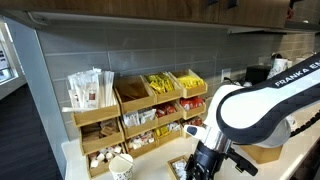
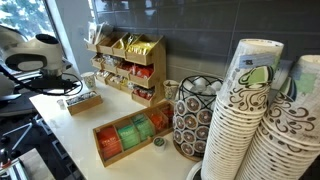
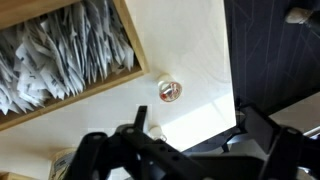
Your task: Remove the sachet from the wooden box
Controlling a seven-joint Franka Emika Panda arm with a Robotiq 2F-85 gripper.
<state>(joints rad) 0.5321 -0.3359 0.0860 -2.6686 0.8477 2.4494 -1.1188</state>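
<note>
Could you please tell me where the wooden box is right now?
In the wrist view the wooden box, full of white sachets, fills the upper left, above the gripper, with a small round object by its corner.

Wall [image 1: 60, 70]: grey horizontal tiles, visible in both exterior views. Window [image 1: 5, 60]: at the frame edge, admitting daylight. Tabletop [image 2: 70, 125]: white, smooth, set against the wall. Floor [image 1: 25, 140]: dark, beside the tabletop.

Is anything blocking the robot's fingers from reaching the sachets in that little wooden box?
Nothing visible does. In the wrist view the wooden box is open-topped, its sachets exposed. Only a small round capsule lies on the counter near the box's corner, outside it, ahead of the open fingers.
</note>
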